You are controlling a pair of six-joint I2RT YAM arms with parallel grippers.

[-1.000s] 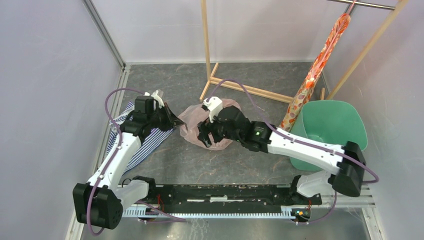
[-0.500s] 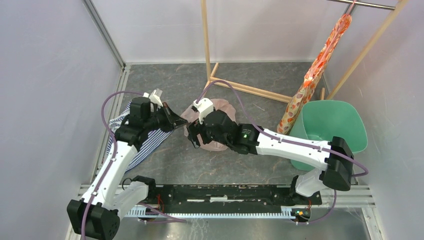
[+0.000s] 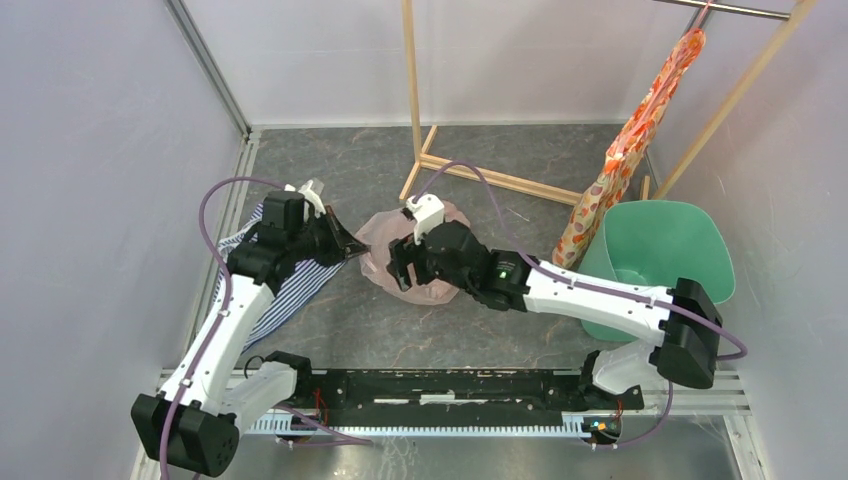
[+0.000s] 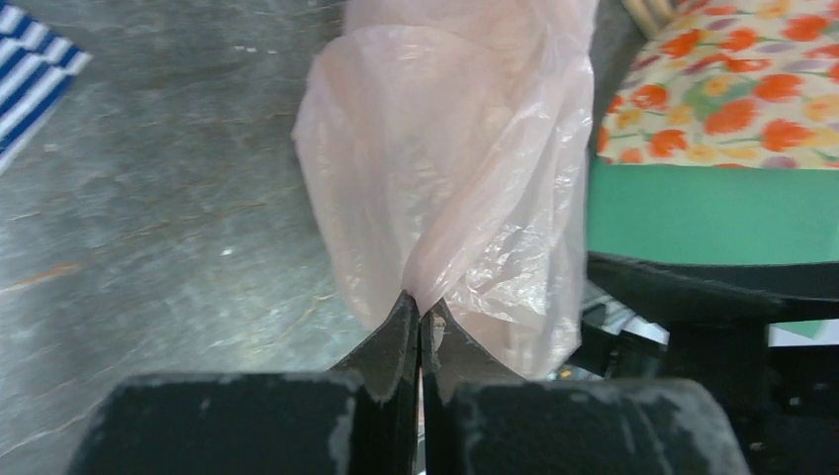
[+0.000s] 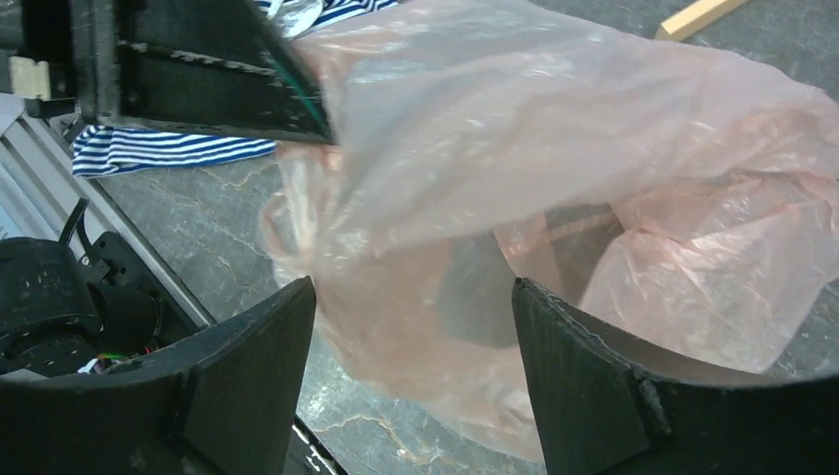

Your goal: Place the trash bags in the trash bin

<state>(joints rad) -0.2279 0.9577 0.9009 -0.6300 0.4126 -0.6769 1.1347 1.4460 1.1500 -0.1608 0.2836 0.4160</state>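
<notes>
The pale-pink translucent trash bag (image 3: 385,240) hangs from my left gripper above the grey floor at the middle. My left gripper (image 3: 355,243) is shut on the bag's left edge; in the left wrist view (image 4: 420,315) the plastic (image 4: 445,168) is pinched between the closed tips. My right gripper (image 3: 400,272) is open and sits over the bag, its fingers (image 5: 252,346) astride the loose plastic (image 5: 554,158) without closing on it. The mint-green trash bin (image 3: 660,262) stands at the right, apart from the bag, and also shows in the left wrist view (image 4: 712,213).
A blue-white striped cloth (image 3: 290,290) lies under the left arm. An orange floral bag (image 3: 630,140) hangs from a wooden rack (image 3: 412,100) beside the bin. Walls enclose the floor on three sides; a rail (image 3: 450,390) runs along the near edge.
My right gripper shifted a little back to the right over the bag after reaching left. The left gripper stays shut on the bag's edge, a little higher and shifted sideways.
</notes>
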